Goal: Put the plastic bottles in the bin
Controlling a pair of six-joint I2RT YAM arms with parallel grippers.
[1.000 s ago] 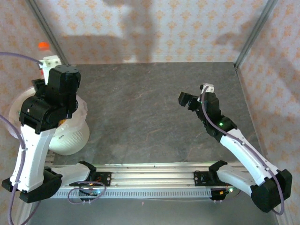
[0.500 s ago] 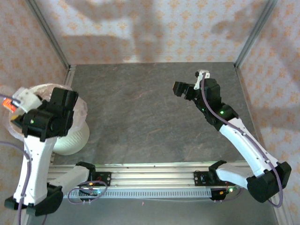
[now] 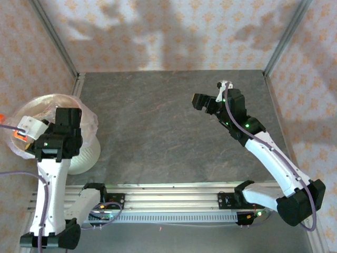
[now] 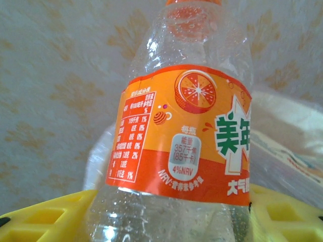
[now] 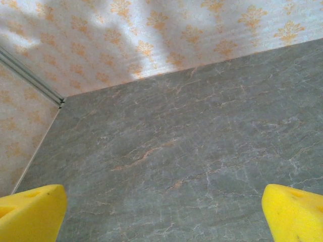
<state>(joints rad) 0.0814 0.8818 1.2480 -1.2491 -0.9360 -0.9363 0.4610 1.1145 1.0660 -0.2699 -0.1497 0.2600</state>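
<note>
Over the left rim of the bin, left gripper clamps an orange soda bottle, jaws narrowed on its lower body. Bottle is clear ribbed plastic, dimpled surface with small bubbles or droplets, rounded shoulder tapering to an orange cap cut off at the frame top. Glossy orange wrap label with an orange-slice graphic, green-and-white lettering and a small nutrition table. Yellow foam-like finger pads with moulded square recesses sit on both sides of the bottle. Can't tell whether the bottle is inside the rim line or just outside it.

Bin is round, pale, with a finely ribbed outer wall. Thin translucent bag bulges crinkled over its rim; the same film shows behind the bottle in the left wrist view.

Right gripper hangs above the table's right-centre, jaws spread wide, nothing between them. Its yellow pads sit in the bottom corners of the right wrist view.

Table is dark grey, matte, stone-like with pale veins. Walls carry cream paper with a repeating orange motif; aluminium posts stand at the back corners.
</note>
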